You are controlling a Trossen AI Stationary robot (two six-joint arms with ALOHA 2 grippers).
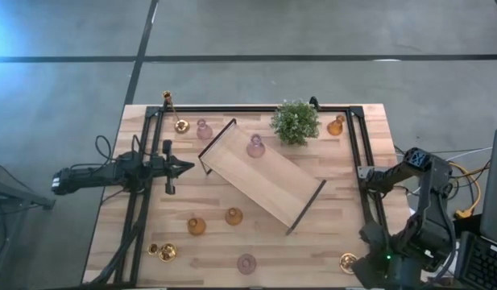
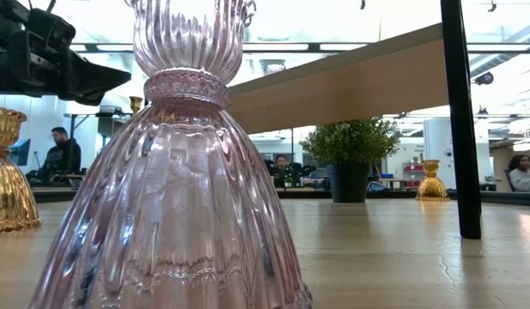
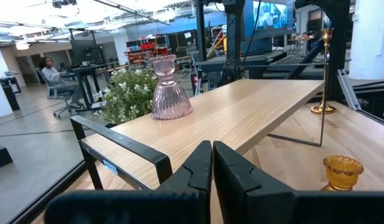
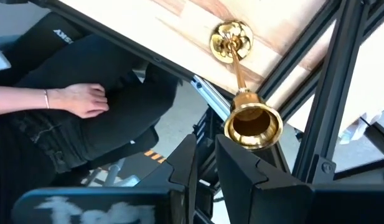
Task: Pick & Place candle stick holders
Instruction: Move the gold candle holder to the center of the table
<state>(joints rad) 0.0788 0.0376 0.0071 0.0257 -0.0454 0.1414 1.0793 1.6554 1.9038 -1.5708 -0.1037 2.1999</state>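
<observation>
Candle stick holders of pink glass, amber glass and gold brass stand about the table. One pink holder stands on the wooden tray. A tall-stemmed gold holder stands by its round base at the table's near right corner. My right gripper hangs above it, pointing steeply down. Its fingers stand a narrow gap apart with nothing between them. My left gripper waits level at the table's left, shut and empty, pointing at the tray. My right gripper comes from above with one fingertip right beside the rim of the tall holder's cup. I cannot tell whether they touch. The holder stands upright on the table.
A potted plant stands at the far edge beside the tray. A black frame runs round the table. A large pink holder fills the low view. A seated person's hand shows just off the near right corner.
</observation>
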